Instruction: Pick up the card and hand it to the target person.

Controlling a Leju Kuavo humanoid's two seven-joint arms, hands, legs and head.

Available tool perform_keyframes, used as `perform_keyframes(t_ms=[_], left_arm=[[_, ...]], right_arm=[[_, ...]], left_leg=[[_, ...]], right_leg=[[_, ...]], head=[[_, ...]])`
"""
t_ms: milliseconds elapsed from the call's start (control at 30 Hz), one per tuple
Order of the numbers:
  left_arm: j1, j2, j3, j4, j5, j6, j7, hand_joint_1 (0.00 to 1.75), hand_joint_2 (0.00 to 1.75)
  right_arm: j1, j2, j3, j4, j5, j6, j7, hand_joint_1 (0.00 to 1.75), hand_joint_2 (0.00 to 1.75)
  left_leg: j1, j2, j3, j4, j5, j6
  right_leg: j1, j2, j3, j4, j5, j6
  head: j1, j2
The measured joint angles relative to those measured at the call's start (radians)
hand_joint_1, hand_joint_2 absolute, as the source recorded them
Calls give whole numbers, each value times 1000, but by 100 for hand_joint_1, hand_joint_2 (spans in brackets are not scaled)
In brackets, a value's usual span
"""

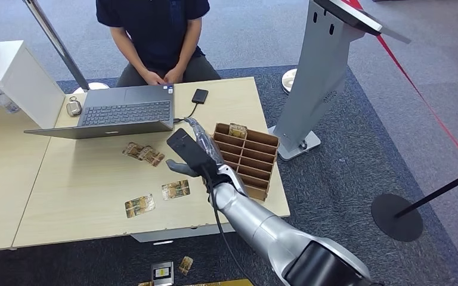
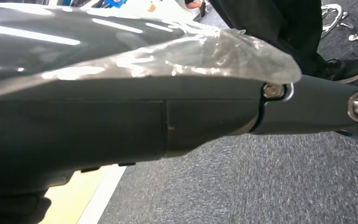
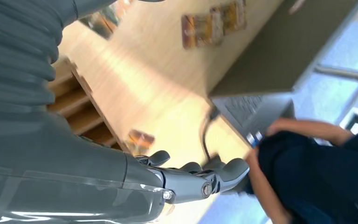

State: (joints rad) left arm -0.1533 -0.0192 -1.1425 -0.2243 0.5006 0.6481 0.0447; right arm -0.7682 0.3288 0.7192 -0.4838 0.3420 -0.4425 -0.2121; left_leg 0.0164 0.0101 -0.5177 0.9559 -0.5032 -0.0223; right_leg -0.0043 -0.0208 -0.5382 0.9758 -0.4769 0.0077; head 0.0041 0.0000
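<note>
1. The right hand (image 1: pixel 200 156) is empty, raised above the tabletop (image 1: pixel 83 196), reaching toward the seated person (image 1: pixel 153 36).
2. Risk — the card is pinched at one end only, so it may slip; the laptop (image 1: pixel 119 114) lies between hand and person.
3. Count — four patterned cards on the tabletop, one wooden rack (image 1: pixel 248 158), one laptop.
4. Whether the left hand is open or closed, I cannot tell.
</note>
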Motion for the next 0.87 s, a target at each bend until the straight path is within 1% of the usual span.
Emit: perform_keyframes(t_ms=[33, 67, 133, 167, 233, 300, 367, 567, 700, 867], left_arm=[[1, 0, 0, 0, 5, 4, -4, 0, 0], [3, 0, 0, 0, 12, 8, -9, 0, 0], [7, 0, 1, 0, 27, 18, -19, 0, 0], [10, 1, 2, 0, 34, 22, -24, 0, 0], [17, 1, 5, 0, 45, 25, -29, 0, 0], [24, 2, 7, 0, 51, 27, -31, 0, 0], [28, 4, 10, 0, 56, 28, -31, 0, 0], [34, 10, 14, 0, 59, 31, -31, 0, 0], [34, 11, 14, 1, 57, 31, -36, 0, 0], [33, 13, 15, 1, 56, 32, -42, 0, 0]], right_arm=[[0, 0, 2, -2, 48, -46, 5, 0, 175], [2, -2, 5, -8, 120, -99, 27, 0, 175], [12, -12, 14, -40, 309, -191, 121, 0, 175], [24, -21, 18, -68, 401, -217, 176, 0, 175], [63, -48, 20, -145, 542, -231, 265, 0, 175], [112, -84, 17, -238, 612, -217, 317, 0, 175], [158, -121, 11, -333, 632, -193, 345, 0, 175], [310, -235, -33, -633, 622, -95, 450, 0, 175], [385, -295, -59, -787, 584, -56, 470, 0, 175], [437, -336, -73, -893, 523, -23, 463, 0, 175]], left_leg=[[0, 0, 0, 0, 0, 0], [0, 0, 0, 0, 0, 0], [0, 0, 1, 0, 0, 0], [0, 0, 1, 0, 0, 0], [0, 0, 1, 0, 0, 0], [0, 0, 1, 0, 0, 0], [0, 0, 1, 0, -1, 1], [0, 0, 1, 0, -1, 1], [0, 1, 1, 0, -1, 0], [0, 1, 1, 0, -1, 0]], right_leg=[[0, 0, 0, 0, 0, 0], [0, 0, 0, 0, 0, 0], [0, 0, 0, 0, 0, 0], [0, 0, 0, 0, 0, 0], [0, 0, 0, 0, 0, 0], [0, 0, 0, -1, 0, 0], [0, 0, 0, -1, 0, 0], [0, 0, 0, -1, 0, 0], [0, 0, 0, -1, 0, 0], [0, 0, 0, -1, 0, 0]], head=[[0, 0], [0, 0], [0, 0], [0, 0], [0, 0], [0, 0], [0, 0], [0, 0], [0, 0], [0, 0]])
